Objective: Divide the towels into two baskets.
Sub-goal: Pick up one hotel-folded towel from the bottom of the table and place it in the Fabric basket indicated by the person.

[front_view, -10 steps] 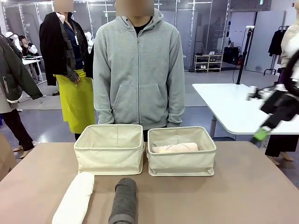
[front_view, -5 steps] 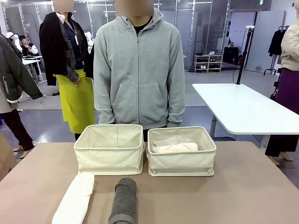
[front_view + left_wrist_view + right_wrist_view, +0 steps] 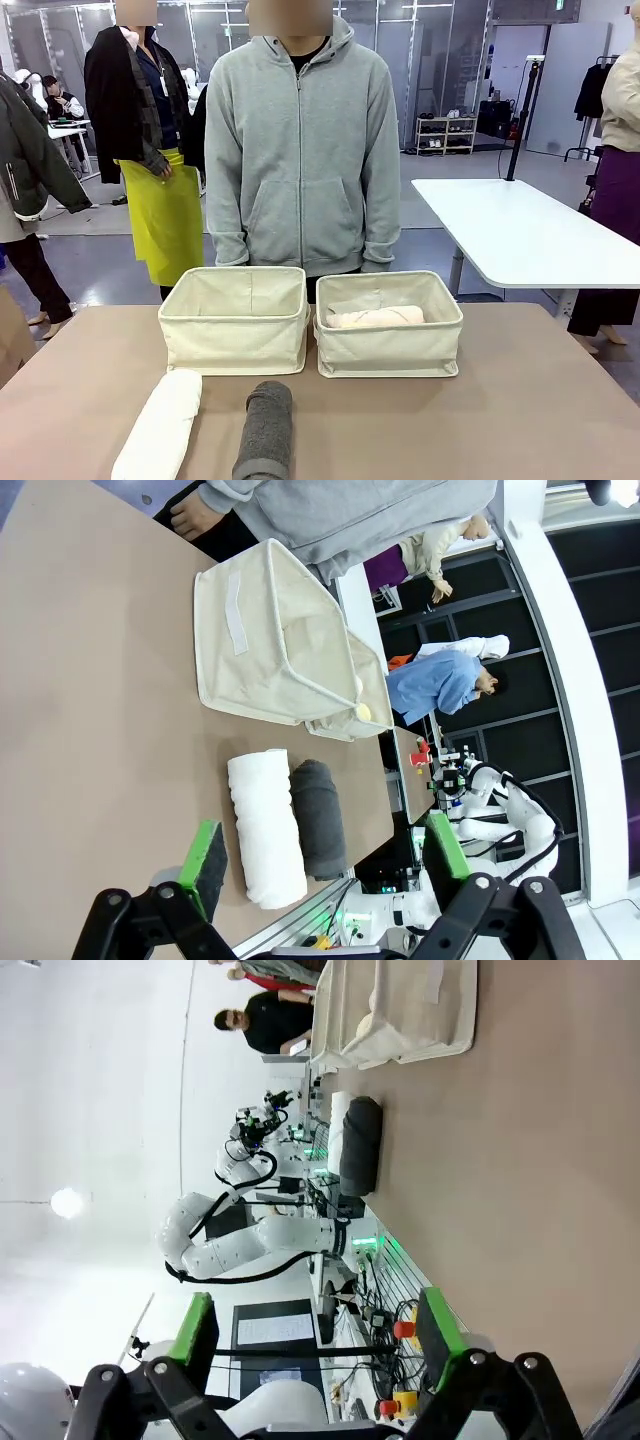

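In the front view, the white towel [image 3: 160, 425] and the dark grey towel [image 3: 265, 432] are laid side by side near the table's [image 3: 520, 400] near edge, long axes running towards the left basket [image 3: 235, 320], while a pale pinkish towel [image 3: 375, 317] is laid crosswise in the right basket [image 3: 388, 345]. In the left wrist view, the left gripper's [image 3: 325, 852] jaws are spread, and both rolls are seen beyond them, untouched. In the right wrist view, the right gripper's [image 3: 315, 1325] jaws are likewise spread, the dark grey towel well apart.
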### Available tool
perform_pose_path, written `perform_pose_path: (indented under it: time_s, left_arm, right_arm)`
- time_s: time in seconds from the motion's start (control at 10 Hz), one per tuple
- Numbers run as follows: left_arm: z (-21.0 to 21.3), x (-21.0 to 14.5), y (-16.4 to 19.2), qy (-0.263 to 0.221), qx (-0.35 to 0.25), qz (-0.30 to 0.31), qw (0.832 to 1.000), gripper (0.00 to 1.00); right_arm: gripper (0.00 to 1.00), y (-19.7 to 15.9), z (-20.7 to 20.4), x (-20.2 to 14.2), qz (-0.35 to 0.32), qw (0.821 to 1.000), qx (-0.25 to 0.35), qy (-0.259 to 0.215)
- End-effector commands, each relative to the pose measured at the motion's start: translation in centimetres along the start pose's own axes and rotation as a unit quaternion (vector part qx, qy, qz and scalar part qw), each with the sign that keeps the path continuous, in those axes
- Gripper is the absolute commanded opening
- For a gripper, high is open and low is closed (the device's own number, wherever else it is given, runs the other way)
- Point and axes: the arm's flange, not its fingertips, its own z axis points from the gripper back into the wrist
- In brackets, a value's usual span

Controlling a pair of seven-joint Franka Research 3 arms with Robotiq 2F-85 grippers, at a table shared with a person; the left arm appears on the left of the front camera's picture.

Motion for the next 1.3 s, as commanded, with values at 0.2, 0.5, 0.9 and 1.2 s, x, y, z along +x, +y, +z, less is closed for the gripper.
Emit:
perform_pose_path:
  time_s: [0.2,0.5,0.9,1.2]
  left_arm:
    - [0.32,0.02,-0.24,-0.004,-0.008,-0.003,1.000,1.00]
    - [0.32,0.02,-0.24,-0.004,-0.008,-0.003,1.000,1.00]
    - [0.32,0.02,-0.24,-0.004,-0.008,-0.003,1.000,1.00]
    - [0.32,0.02,-0.24,-0.004,-0.008,-0.003,1.000,1.00]
  right_arm:
    - [1.00,1.81,-0.76,0.73,0.010,0.999,-0.021,0.027]
    - [1.00,1.81,-0.76,0.73,0.010,0.999,-0.021,0.027]
    - [1.00,1.81,-0.76,0.73,0.010,0.999,-0.021,0.027]
    - [1.00,1.81,-0.76,0.73,0.010,0.999,-0.021,0.027]
